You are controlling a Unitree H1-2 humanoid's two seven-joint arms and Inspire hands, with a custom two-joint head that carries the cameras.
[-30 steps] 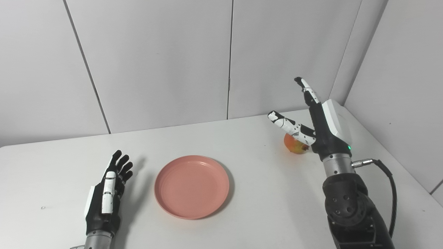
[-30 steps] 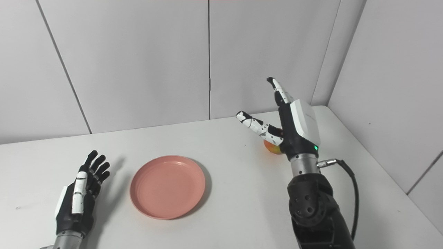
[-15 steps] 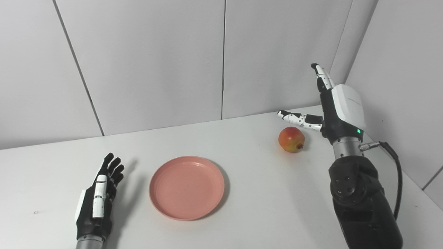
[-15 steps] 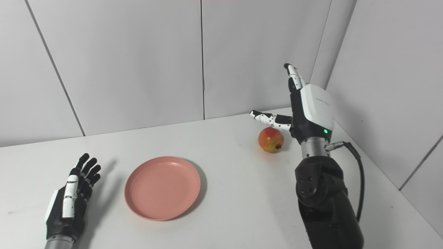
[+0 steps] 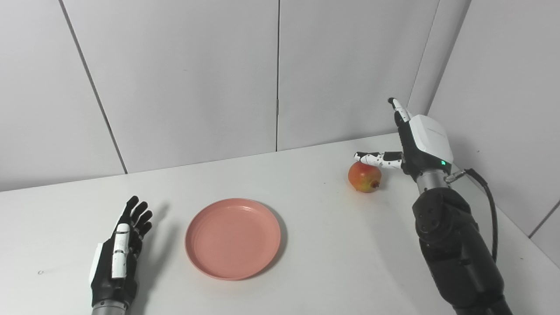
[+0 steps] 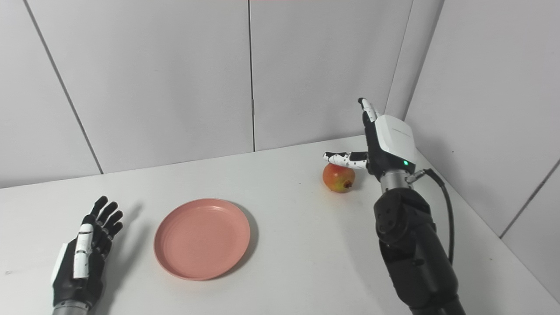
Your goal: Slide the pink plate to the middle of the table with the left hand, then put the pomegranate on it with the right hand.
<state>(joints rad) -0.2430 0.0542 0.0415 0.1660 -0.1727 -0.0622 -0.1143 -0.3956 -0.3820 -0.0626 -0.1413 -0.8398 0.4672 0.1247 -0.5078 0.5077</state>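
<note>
The pink plate (image 5: 232,238) lies flat on the white table (image 5: 323,245), left of its middle, with nothing on it. The red and yellow pomegranate (image 5: 364,177) stands at the back right of the table. My right hand (image 5: 415,142) is open just right of the fruit, fingers pointing up, its thumb reaching out over the fruit's top. My left hand (image 5: 118,258) is open and holds nothing, edge-on to the table, a short way left of the plate and apart from it.
White wall panels (image 5: 197,74) close the table at the back and on the right. A black cable (image 5: 488,205) loops from the right wrist. The right forearm (image 5: 455,249) stands over the table's right part.
The whole picture has shifted a little, so the camera moved. My right hand came down and sits lower beside the pomegranate, thumb now over its top. The left hand drew back slightly from the plate.
</note>
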